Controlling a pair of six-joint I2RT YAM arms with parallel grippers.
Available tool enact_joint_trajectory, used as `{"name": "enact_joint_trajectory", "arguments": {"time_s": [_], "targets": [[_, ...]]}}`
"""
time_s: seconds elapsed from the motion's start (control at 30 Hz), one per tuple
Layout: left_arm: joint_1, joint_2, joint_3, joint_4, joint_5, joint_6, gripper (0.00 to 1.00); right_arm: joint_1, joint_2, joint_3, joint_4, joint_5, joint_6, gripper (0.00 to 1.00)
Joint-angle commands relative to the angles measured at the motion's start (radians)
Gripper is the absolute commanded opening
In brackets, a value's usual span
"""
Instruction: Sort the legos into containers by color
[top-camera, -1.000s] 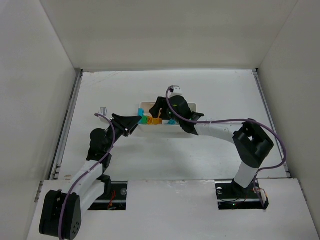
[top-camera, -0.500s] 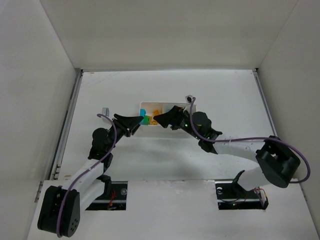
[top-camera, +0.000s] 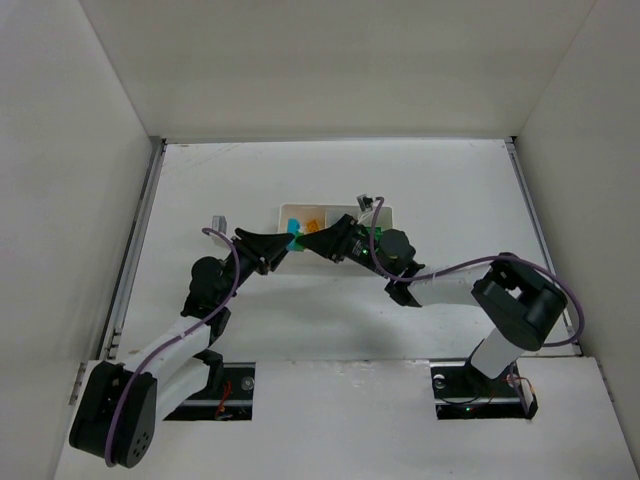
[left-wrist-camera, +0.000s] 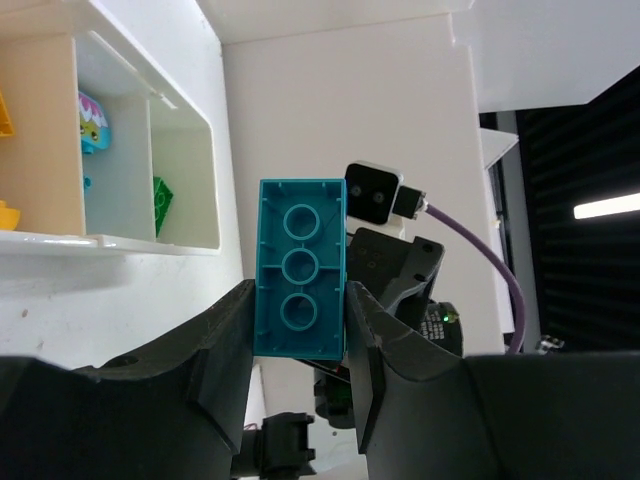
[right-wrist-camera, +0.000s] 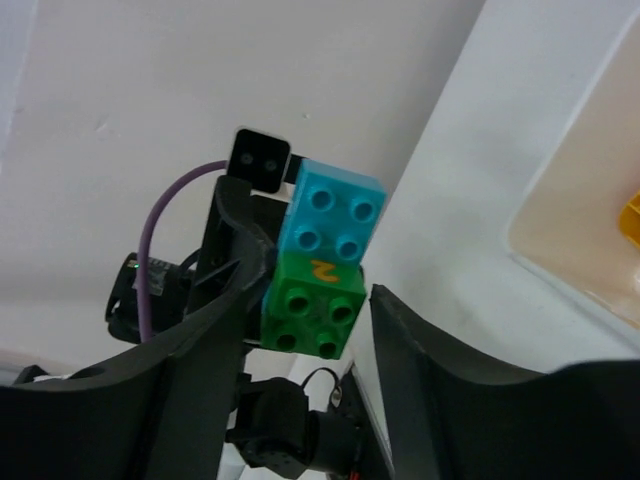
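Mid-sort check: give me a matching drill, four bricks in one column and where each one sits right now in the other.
Bricks:
1. long cyan brick
2. green brick with orange mark
3. printed cyan brick
4. loose green brick

Places:
A. middle compartment of the tray
B. clamped in the left gripper
C. end compartment of the tray
D. between the fingers of the right gripper

Pairs: 1-B, 2-D, 3-A, 4-C
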Motion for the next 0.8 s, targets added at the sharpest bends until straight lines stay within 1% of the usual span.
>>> {"name": "enact_joint_trajectory", "arguments": {"time_s": [0.0, 0.03, 0.1, 0.23, 0.37, 0.53, 0.67, 0.73, 0.77], "targets": [[-0.009, 0.002, 0.030, 0.080, -0.010, -0.003, 0.11, 0.010, -0.001, 0.014, 0.142, -0.020, 0.032, 0.53], [-0.014, 0.008, 0.030, 0.080, -0.012, 0.000, 0.11, 0.010, -0.001, 0.011, 0.142, -0.020, 0.032, 0.48], [-0.012, 0.019, 0.031, 0.083, -0.007, -0.001, 0.11, 0.008, -0.004, 0.005, 0.142, -0.013, 0.034, 0.43], [0.002, 0.013, 0.022, 0.091, -0.007, -0.003, 0.11, -0.002, -0.013, -0.012, 0.144, -0.008, 0.035, 0.36], [0.020, 0.013, 0.026, 0.094, 0.011, 0.000, 0.11, -0.027, -0.051, -0.047, 0.133, -0.005, 0.028, 0.34], [0.066, 0.007, 0.039, 0.082, 0.042, 0.005, 0.11, -0.113, -0.169, -0.167, 0.115, -0.007, 0.017, 0.34], [0.071, 0.030, 0.045, 0.082, 0.040, 0.018, 0.11, -0.194, -0.283, -0.229, -0.023, -0.004, -0.043, 0.34], [0.066, 0.048, 0.053, 0.096, 0.046, 0.018, 0.11, -0.223, -0.338, -0.219, -0.149, 0.009, -0.107, 0.34], [0.058, 0.051, 0.054, 0.097, 0.040, 0.023, 0.11, -0.237, -0.376, -0.201, -0.261, 0.039, -0.167, 0.35]]}}
